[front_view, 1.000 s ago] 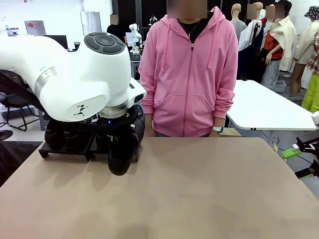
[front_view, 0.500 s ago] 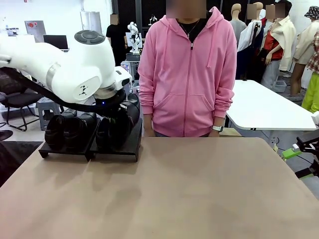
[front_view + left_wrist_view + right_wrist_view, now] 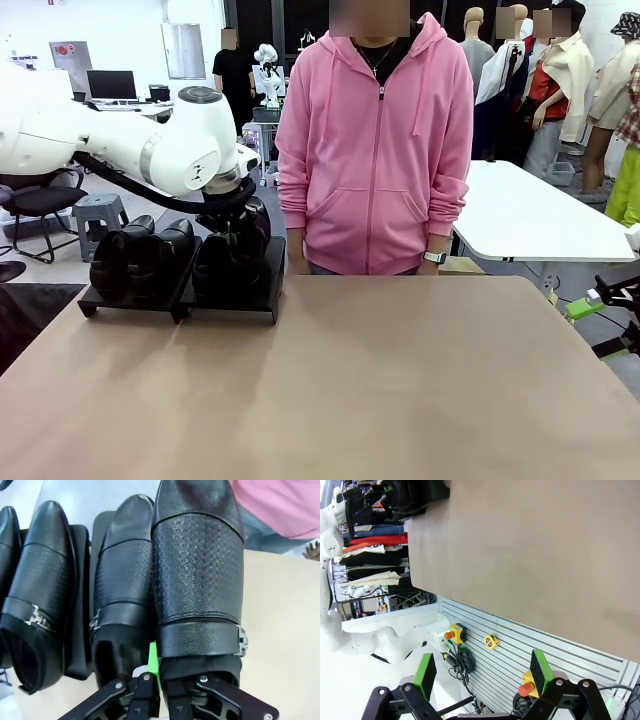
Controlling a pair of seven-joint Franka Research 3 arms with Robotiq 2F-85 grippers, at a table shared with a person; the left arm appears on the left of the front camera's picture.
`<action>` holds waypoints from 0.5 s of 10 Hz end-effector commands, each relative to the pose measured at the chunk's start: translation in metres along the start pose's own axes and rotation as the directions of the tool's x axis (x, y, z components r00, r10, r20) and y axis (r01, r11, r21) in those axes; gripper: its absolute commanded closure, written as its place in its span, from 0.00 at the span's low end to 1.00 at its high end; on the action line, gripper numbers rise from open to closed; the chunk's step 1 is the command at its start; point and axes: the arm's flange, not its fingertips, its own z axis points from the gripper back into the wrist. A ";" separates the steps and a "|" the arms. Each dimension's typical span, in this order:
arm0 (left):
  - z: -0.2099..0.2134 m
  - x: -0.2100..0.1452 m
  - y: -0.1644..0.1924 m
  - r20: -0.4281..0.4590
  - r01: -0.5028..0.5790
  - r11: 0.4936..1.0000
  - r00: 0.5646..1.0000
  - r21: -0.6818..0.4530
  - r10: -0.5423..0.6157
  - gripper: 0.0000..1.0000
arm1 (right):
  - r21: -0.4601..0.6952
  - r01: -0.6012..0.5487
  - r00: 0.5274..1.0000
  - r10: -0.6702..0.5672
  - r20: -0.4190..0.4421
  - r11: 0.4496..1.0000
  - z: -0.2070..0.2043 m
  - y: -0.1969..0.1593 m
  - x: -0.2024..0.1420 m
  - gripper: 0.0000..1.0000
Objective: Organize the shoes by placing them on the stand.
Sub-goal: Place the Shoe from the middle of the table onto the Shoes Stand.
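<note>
At the left of the front view, the stand (image 3: 240, 305) is seen on the far left corner of the tabletop (image 3: 380, 390), with shoes (image 3: 140, 262) lined up on it. The left claw (image 3: 161, 680) is clamped on the heel rim of the rightmost shoe (image 3: 197, 565), which is seen at the centre of the left wrist view. The right claw (image 3: 482, 672) is held wide open with nothing between its pads, low in the right wrist view.

Front camera looks across the surface (image 3: 400, 380) at the person (image 3: 378, 150). Left wrist camera looks closely down on the shoes (image 3: 197, 570); right wrist camera, rolled sideways, shares the surface.
</note>
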 end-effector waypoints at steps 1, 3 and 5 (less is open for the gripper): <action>0.003 0.012 -0.008 -0.019 -0.019 1.000 1.000 -0.005 0.019 1.00 | 0.006 0.017 1.000 -0.017 -0.001 1.000 0.003 0.004 0.001 0.00; -0.006 0.012 -0.007 -0.034 -0.014 1.000 0.999 0.003 0.014 1.00 | 0.006 0.017 1.000 -0.017 -0.001 1.000 0.003 0.004 0.001 0.00; -0.011 0.008 -0.009 0.000 0.011 1.000 1.000 0.007 -0.011 1.00 | 0.006 0.017 1.000 -0.017 -0.001 1.000 0.003 0.004 0.001 0.00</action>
